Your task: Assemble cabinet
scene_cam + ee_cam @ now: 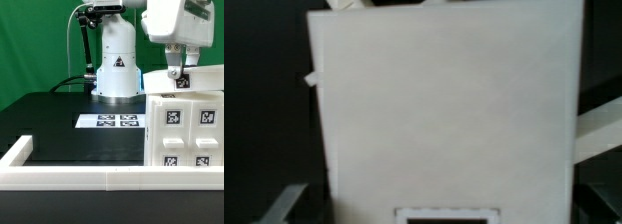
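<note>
The cabinet's white body stands at the exterior view's right, with several black-and-white tags on its near face. A white tagged part lies across its top. My gripper hangs right over that top edge. In the wrist view a tall white face of the tagged part fills the picture, with a tag at its near end. My gripper is closed on the white tagged part. A grey finger stands on one side of the face and the other finger opposite.
The marker board lies flat on the black table before the robot base. A long low white border frame runs along the front edge and turns back at the exterior view's left.
</note>
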